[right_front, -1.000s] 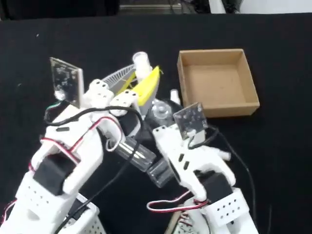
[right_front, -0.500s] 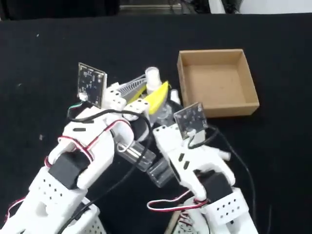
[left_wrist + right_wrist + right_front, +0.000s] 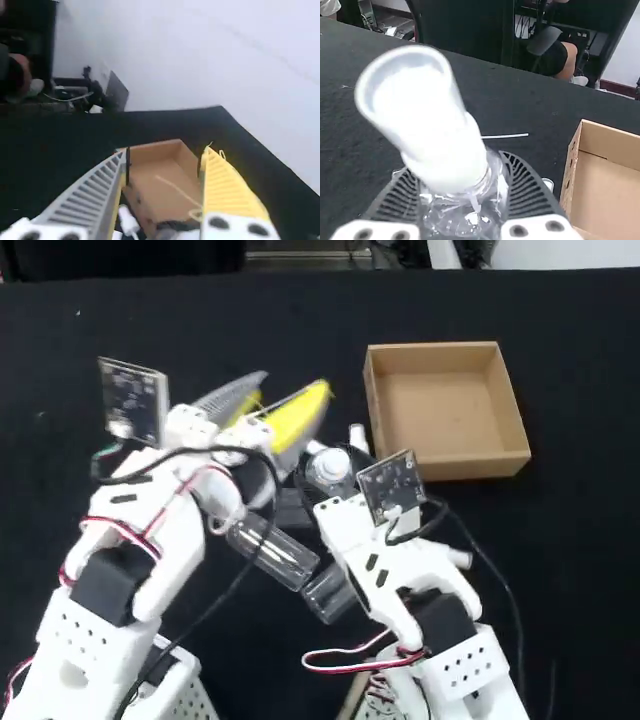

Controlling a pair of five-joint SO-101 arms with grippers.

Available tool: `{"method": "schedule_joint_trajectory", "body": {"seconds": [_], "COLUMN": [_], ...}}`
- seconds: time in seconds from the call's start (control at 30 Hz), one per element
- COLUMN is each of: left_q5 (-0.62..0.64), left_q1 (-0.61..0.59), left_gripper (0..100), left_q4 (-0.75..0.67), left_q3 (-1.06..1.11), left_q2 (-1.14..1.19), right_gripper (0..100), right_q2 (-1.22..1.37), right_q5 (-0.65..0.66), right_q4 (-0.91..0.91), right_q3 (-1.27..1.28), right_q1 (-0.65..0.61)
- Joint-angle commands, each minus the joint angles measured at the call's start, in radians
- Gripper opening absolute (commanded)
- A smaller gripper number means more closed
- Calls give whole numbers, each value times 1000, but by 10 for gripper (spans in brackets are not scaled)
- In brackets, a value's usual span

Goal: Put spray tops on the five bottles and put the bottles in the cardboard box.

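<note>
Right arm was extended low over the bench (image 3: pixel 150 320). The right gripper (image 3: pixel 462 174) was clamped on the neck of a clear bottle (image 3: pixel 328 468), which carried a white top, leaned at a tilt and sat just beside the cardboard box (image 3: pixel 440 405). Left arm was bent forward alongside. The left gripper (image 3: pixel 290 385) was raised above the bench, its grey and yellow fingers spread wide with nothing between them, pointing toward the box. Two further clear bottles (image 3: pixel 275 555) lay on the bench between the arms.

Left pincer (image 3: pixel 268 405) released and drawn back, spray top (image 3: pixel 328 468) now on bottle (image 3: pixel 462 217).
</note>
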Motion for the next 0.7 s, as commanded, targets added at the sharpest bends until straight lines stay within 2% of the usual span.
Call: {"method": "schedule_joint_trajectory", "body": {"seconds": [0.0,0.23,0.5,0.67], "left_q5": [-20,-224,-235,-242], "left_q1": [-47,94,-35,-39], "left_gripper": [227,227,227,227], "left_q4": [8,6,123,241], "left_q3": [-39,65,-35,-70], "left_q2": [-6,-17,-61,-158], "right_gripper": [10,10,10,10], "right_q2": [7,7,7,7], "right_q5": [-2,-2,-2,-2], "right_q4": [-26,-26,-29,-31], "right_q3": [-47,-47,-45,-45], "right_q1": [15,15,15,15]}}
